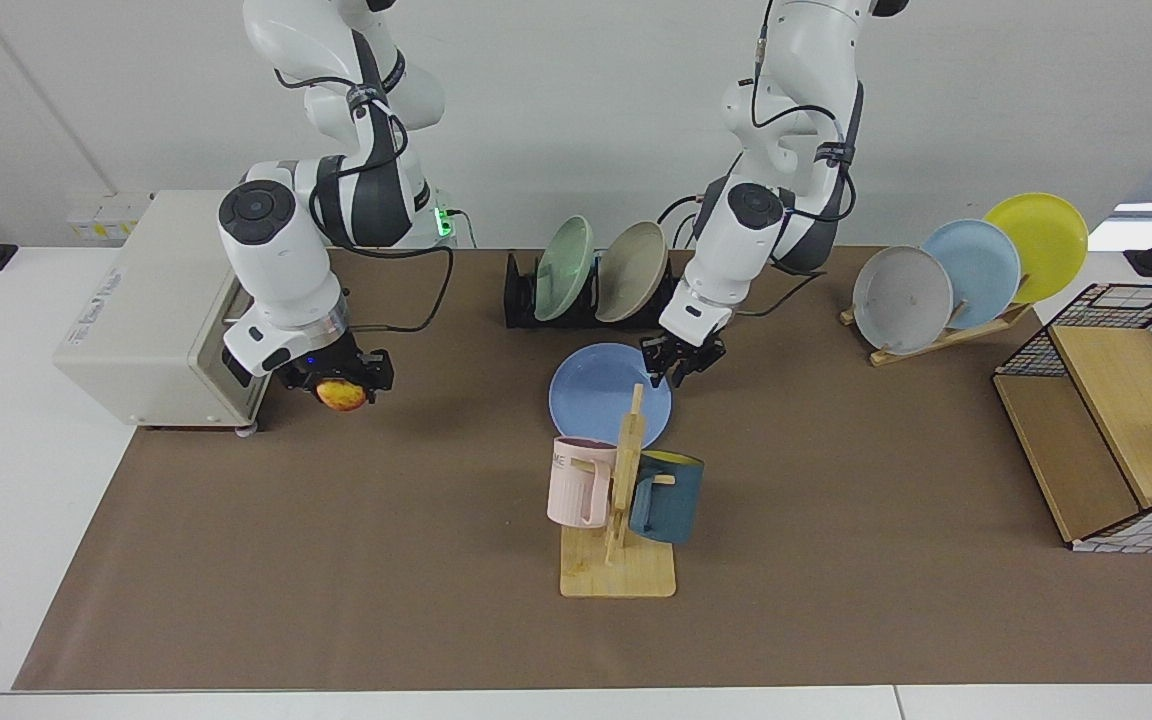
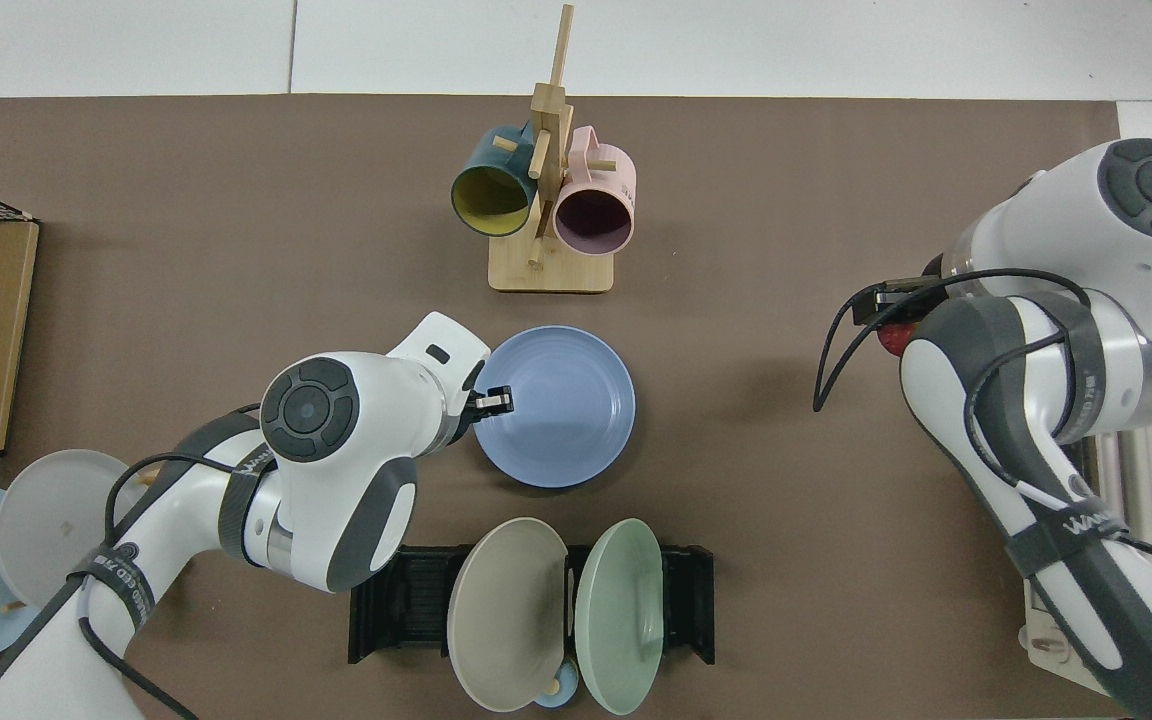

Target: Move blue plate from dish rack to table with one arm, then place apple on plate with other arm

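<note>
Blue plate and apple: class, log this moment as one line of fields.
blue plate: flat on table mat | left tool: open at plate rim | right tool: holds apple above mat | apple not yet on plate

Left gripper (image 1: 678,372) agape, right gripper (image 1: 341,385) clamped
</note>
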Available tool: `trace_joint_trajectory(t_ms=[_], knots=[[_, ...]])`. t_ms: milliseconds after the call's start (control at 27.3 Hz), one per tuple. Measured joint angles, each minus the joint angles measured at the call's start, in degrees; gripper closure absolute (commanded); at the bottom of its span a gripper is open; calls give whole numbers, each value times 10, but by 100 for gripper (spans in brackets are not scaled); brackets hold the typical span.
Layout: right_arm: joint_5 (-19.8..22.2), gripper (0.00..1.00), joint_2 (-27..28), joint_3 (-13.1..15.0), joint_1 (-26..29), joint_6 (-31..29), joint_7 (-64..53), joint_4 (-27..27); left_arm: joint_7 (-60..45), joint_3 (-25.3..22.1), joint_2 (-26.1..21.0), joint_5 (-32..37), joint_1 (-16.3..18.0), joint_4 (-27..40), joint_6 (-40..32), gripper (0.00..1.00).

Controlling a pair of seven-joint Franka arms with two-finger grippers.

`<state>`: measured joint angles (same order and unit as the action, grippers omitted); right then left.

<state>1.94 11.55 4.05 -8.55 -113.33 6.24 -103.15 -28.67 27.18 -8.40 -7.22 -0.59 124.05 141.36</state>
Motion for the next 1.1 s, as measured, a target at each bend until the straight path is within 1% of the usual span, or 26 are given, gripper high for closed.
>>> trace_joint_trajectory(t_ms=[110, 293, 402, 476, 622, 768, 841, 951, 1098], knots=[[0, 100, 0, 0, 0, 0, 0, -2, 0, -6, 0, 2, 0, 0, 1, 7], [-1, 100, -2, -3, -5, 0, 14, -2, 0, -22, -1, 33, 0, -9, 1, 7], [-1, 100, -3, -4, -18, 0, 33, -2, 0, -29, -1, 47, 1, -21, -18, 5], [-1, 100, -5, -5, -32, 0, 54, -2, 0, -35, 1, 60, 2, -33, -48, 0], [-1, 100, -7, -6, -70, 0, 103, -1, 0, -43, 13, 83, 13, -69, -127, 0], [-1, 100, -9, -8, -105, 0, 147, 0, 17, -50, 42, 88, 34, -98, -201, 0], [-1, 100, -11, -8, -120, 0, 163, 0, 44, -58, 59, 88, 42, -112, -242, 0], [-7, 100, -14, -8, -142, 0, 184, 0, 98, -81, 79, 88, 46, -144, -315, 0], [-21, 100, -15, -9, -172, 0, 217, 2, 153, -113, 90, 88, 47, -191, -386, 0]])
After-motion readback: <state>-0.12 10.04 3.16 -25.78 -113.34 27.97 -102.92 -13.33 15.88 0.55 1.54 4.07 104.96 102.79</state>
